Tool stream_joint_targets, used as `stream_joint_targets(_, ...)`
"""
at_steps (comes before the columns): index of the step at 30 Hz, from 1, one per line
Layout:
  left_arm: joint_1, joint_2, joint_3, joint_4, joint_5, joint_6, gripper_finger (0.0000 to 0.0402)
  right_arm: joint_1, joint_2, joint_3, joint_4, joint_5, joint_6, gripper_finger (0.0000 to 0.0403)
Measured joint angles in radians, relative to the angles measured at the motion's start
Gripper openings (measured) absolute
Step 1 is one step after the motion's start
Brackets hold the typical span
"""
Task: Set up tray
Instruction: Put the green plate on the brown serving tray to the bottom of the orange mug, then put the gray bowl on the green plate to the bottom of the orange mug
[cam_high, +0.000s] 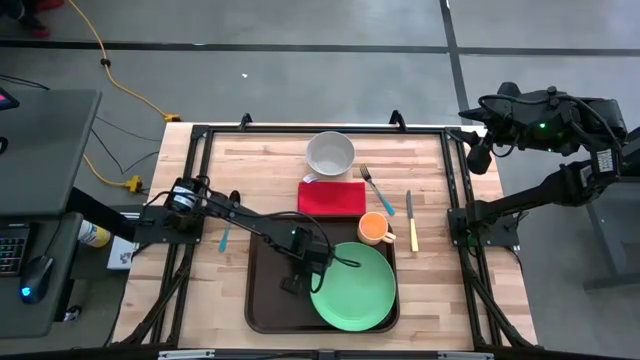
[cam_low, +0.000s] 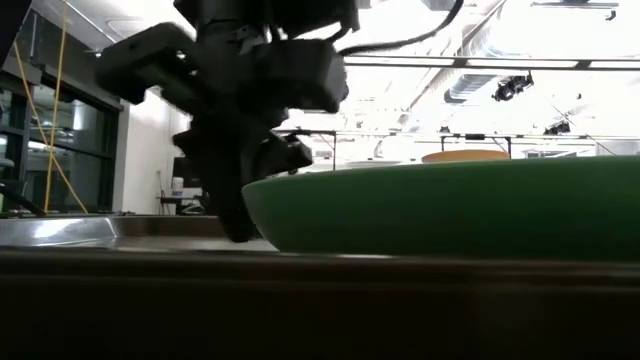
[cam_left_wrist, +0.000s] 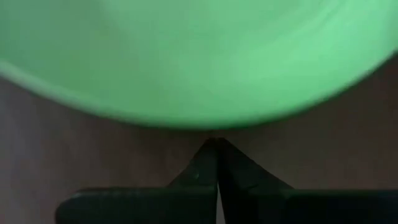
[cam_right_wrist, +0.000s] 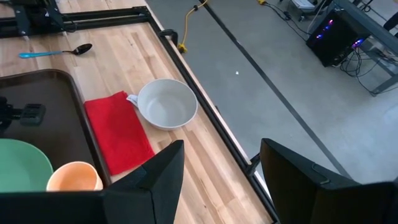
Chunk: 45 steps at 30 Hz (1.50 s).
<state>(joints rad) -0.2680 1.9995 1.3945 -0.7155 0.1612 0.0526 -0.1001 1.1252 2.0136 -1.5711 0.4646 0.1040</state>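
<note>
Your left gripper (cam_high: 290, 285) is pinched shut with nothing in it, right at the left rim of the green plate (cam_high: 353, 286). The plate lies in the brown tray (cam_high: 262, 300) by the table's (cam_high: 430, 300) near edge. Your right gripper (cam_right_wrist: 221, 171) waits open past the far right corner.

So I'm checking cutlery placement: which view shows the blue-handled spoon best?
The right wrist view: the blue-handled spoon lies fully visible on bare wood. The high view shows it half hidden by the left arm; the others miss it.
</note>
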Motion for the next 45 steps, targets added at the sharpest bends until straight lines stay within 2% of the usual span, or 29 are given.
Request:
stream_joint_targets(4,0.019,-0.022,0.006,-0.161,-0.008,0.022,0.0019,0.0,0.0,0.0,0.0,-0.002,0.0,0.0191)
stream_joint_targets(7,0.043,-0.051,0.034,-0.295,-0.081,0.024,0.0012,0.0,0.0,0.0,0.0,-0.003,0.0,0.0191)
stream_joint_targets(14,0.176,-0.194,0.112,-0.297,-0.269,-0.051,0.0028,0.0,-0.002,0.0,0.0,-0.003,0.004,0.0191)
stream_joint_targets(16,0.236,-0.232,0.12,-0.265,-0.323,-0.145,0.0029,0.0,-0.002,0.0,0.0,-0.003,0.003,0.0191)
stream_joint_targets(19,0.356,-0.266,0.12,-0.269,-0.356,-0.383,0.003,0.0,-0.002,0.0,0.0,-0.004,0.007,0.0191)
stream_joint_targets(21,0.444,-0.266,0.119,-0.253,-0.343,-0.497,0.003,0.0,-0.001,0.0,0.0,-0.004,0.009,0.0191)
stream_joint_targets(23,0.528,-0.269,0.116,-0.236,-0.319,-0.517,0.0031,0.0,0.0,0.0,0.0,-0.004,0.01,0.0191)
stream_joint_targets(29,0.714,-0.239,0.119,0.059,-0.181,-0.582,0.0032,0.0,0.0,0.0,0.0,-0.004,0.01,0.0191)
stream_joint_targets(31,0.76,-0.237,0.119,0.094,-0.16,-0.611,0.0032,0.0,0.0,0.0,0.0,-0.005,0.011,0.0191)
stream_joint_targets(39,0.833,-0.179,0.118,0.107,-0.108,-0.619,0.0037,0.0,0.0,0.0,0.0,-0.011,0.011,0.0191)
stream_joint_targets(42,0.834,-0.156,0.119,0.105,-0.094,-0.581,0.0063,0.0,0.0,0.0,0.0,-0.011,0.005,0.0191)
stream_joint_targets(45,0.832,-0.133,0.118,0.104,-0.088,-0.576,0.011,0.0,0.0,0.0,0.0,-0.011,0.002,0.0191)
